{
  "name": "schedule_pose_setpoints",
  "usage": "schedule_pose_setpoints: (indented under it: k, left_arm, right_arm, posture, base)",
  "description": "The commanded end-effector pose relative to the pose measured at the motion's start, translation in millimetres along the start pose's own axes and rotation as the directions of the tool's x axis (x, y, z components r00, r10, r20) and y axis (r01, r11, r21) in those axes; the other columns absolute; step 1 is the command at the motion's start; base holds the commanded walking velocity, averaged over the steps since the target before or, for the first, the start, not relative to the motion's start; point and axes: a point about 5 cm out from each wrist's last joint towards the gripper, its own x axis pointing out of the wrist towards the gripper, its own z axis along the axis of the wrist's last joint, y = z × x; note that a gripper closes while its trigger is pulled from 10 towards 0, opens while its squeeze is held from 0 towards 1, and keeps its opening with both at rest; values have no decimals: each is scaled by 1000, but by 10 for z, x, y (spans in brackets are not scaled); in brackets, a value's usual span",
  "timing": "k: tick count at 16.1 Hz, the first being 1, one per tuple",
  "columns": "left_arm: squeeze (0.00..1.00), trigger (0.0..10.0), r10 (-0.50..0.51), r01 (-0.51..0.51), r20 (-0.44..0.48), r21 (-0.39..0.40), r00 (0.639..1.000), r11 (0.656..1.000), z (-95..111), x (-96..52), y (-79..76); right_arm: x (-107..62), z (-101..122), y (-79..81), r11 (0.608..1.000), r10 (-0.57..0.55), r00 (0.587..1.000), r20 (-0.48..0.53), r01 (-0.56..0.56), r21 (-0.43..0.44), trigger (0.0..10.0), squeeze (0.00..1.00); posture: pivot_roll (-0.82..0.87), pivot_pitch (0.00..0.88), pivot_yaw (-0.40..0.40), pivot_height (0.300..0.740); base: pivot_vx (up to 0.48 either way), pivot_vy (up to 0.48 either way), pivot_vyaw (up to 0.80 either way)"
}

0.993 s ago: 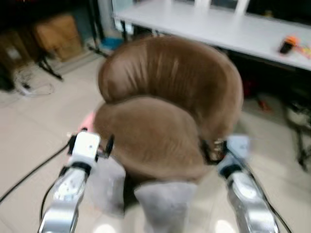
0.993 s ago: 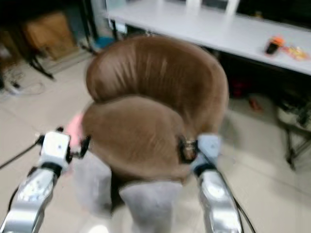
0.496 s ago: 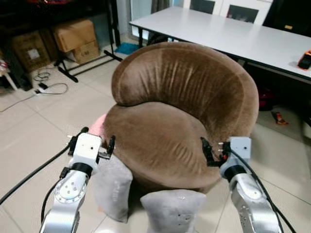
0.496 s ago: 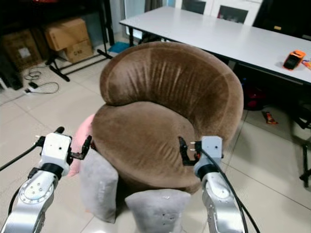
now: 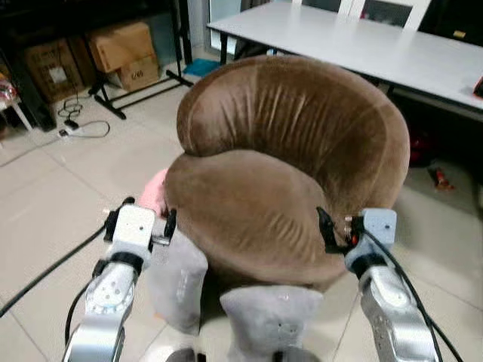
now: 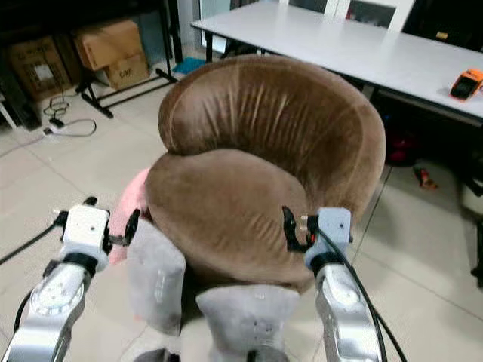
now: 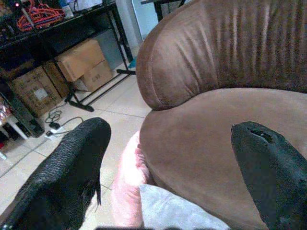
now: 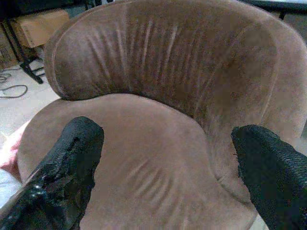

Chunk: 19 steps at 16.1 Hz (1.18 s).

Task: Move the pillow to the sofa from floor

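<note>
Pillows lay on the floor against the sofa's (image 5: 249,204) base: from left, a pink pillow (image 5: 155,192), a grey pillow (image 5: 175,286), then another grey pillow (image 5: 270,320) in front. None had been lifted; the seat held nothing. The left gripper (image 5: 143,220) and right gripper (image 5: 326,226) hovered spread wide, holding nothing.

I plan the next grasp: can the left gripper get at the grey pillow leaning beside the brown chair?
Probably yes: the open left gripper hangs above and well short of the grey pillow, nothing between them.
</note>
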Motion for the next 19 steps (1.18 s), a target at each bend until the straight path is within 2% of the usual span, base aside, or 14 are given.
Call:
schedule_pose_setpoints:
  k: [1, 4, 5, 6, 7, 8, 9, 12, 13, 14, 15, 19]
  left_arm:
    - [1000, 10000, 3, -3, -6, -25, 1000, 1000, -12, 4, 15]
    - [1000, 10000, 14, -14, 2, -1, 1000, 1000, 1, 14, 14]
    - [1000, 353, 20, -20, 10, 14, 1000, 1000, 8, 15, 15]
    - [537, 0, 22, -22, 13, 18, 1000, 1000, 7, 11, 11]
    - [537, 0, 18, -18, 13, 14, 1000, 1000, 4, 11, 6]
    - [0, 8196, 25, -25, 11, 27, 1000, 999, -1, 13, 7]
    - [0, 10000, 23, -24, 5, 40, 1000, 999, -6, 18, 4]
    - [0, 10000, 12, -12, 4, 42, 1000, 999, -17, 22, -17]
    - [0, 5333, 9, -10, 7, 38, 1000, 999, -16, 22, -21]
    - [0, 1176, 12, -12, 7, 39, 1000, 999, -16, 22, -20]
    - [0, 0, 15, -16, 9, 40, 1000, 999, -17, 16, -22]
    - [0, 0, 34, -34, 4, 48, 999, 998, -27, 11, -13]
  right_arm:
    - [-1, 36, -29, 1000, -12, 1000, 21, 12, 26, 10000, 1000]
    - [13, 50, -41, 1000, -22, 1000, 20, 22, -1, 10000, 1000]
    - [18, 60, -39, 1000, -18, 999, 28, 19, -5, 4941, 494]
    - [18, 66, -34, 1000, -11, 999, 34, 11, 5, 0, 0]
    - [19, 68, -32, 1000, -9, 999, 36, 8, 8, 0, 0]
    - [21, 66, -26, 1000, -4, 1000, 31, 4, 8, 10000, 0]
    - [24, 66, -21, 1000, -1, 1000, 28, 1, 8, 10000, 0]
    - [38, 62, -17, 1000, 1, 1000, 22, -1, 5, 10000, 0]
    - [41, 57, -18, 1000, 0, 1000, 18, 0, 2, 10000, 0]
    - [41, 56, -17, 1000, 0, 1000, 18, 0, 2, 10000, 0]
    - [40, 62, -8, 1000, 8, 1000, 29, -9, 13, 0, 0]
    - [38, 63, -8, 1000, 5, 1000, 30, -5, 13, 0, 0]
  posture:
    - [31, 3, -24, 641]
    - [30, 1, -27, 624]
    - [30, 0, -28, 624]
    - [30, 0, -28, 624]
    - [30, 0, -28, 624]
    - [30, 0, -28, 624]
    - [30, 0, -30, 624]
    - [32, 0, -31, 624]
    - [32, 0, -32, 624]
    - [32, 0, -32, 624]
    - [32, 1, -31, 624]
    - [31, 2, -30, 624]
  base:
    - [0, 0, 0]
    - [0, 0, 0]
    - [0, 0, 0]
    - [0, 0, 0]
    - [0, 0, 0]
    - [0, 0, 0]
    - [0, 0, 0]
    - [0, 0, 0]
    - [0, 0, 0]
    - [0, 0, 0]
    - [0, 0, 0]
    - [0, 0, 0]
